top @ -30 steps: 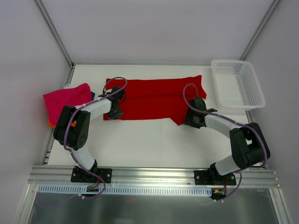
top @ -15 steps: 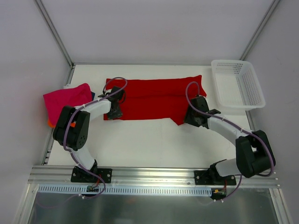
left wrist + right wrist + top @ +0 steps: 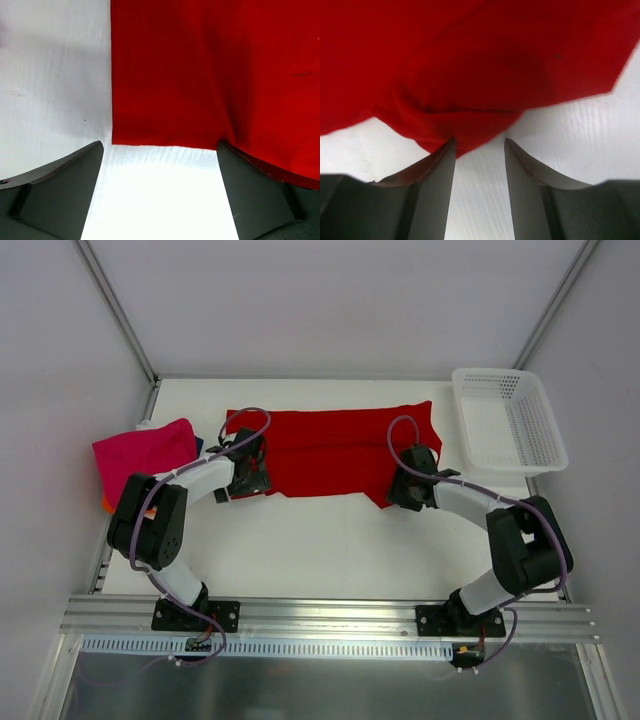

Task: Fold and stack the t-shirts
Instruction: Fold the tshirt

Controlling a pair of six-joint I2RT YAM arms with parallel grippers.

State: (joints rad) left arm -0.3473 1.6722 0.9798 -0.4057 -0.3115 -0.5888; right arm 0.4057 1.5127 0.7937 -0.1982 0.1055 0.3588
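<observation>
A bright red t-shirt (image 3: 330, 450) lies flat across the back of the table as a long band. My left gripper (image 3: 250, 480) is at its lower left corner. In the left wrist view the left gripper (image 3: 160, 146) stands wide open, with the hem of the red t-shirt (image 3: 200, 75) just beyond its fingertips and bare table between them. My right gripper (image 3: 402, 490) is at the shirt's lower right point. In the right wrist view the right gripper (image 3: 480, 142) is partly open, and the tip of the red t-shirt (image 3: 470, 65) reaches its left finger (image 3: 437, 170).
A magenta-pink folded shirt (image 3: 145, 452) tops a pile at the left table edge, with orange (image 3: 107, 504) and blue (image 3: 200, 444) cloth peeking from under it. A white mesh basket (image 3: 505, 425) stands at the back right. A metal rail runs along the near edge.
The left gripper has gone from nearly shut to wide open and let go of the shirt's corner. The right arm shifted slightly; its jaws stayed the same.
</observation>
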